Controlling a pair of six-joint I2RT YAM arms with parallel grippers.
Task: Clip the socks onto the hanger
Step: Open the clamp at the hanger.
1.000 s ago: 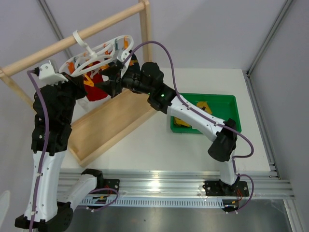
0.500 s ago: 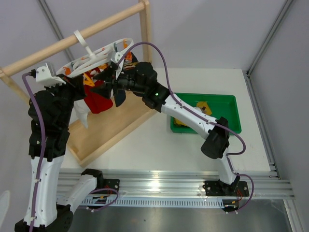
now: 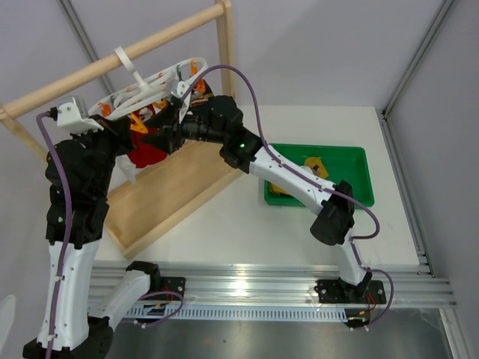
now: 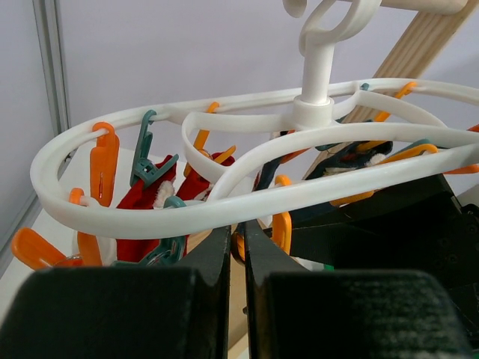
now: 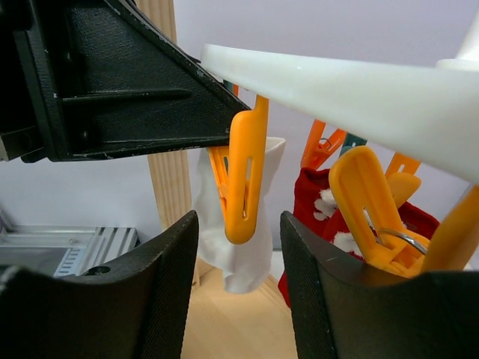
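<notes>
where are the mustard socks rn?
Top view, right of centre: the mustard socks lie in the green bin, partly under the right arm, just right of the wooden tray.

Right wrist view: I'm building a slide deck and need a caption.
Open right hand brackets an orange peg on the hanger, a white sock hanging behind it.

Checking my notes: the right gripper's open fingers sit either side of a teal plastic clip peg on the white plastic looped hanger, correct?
That plastic clip peg is orange, not teal; the right wrist view shows it. The right gripper's open fingers do sit either side of it on the white plastic looped hanger.
</notes>
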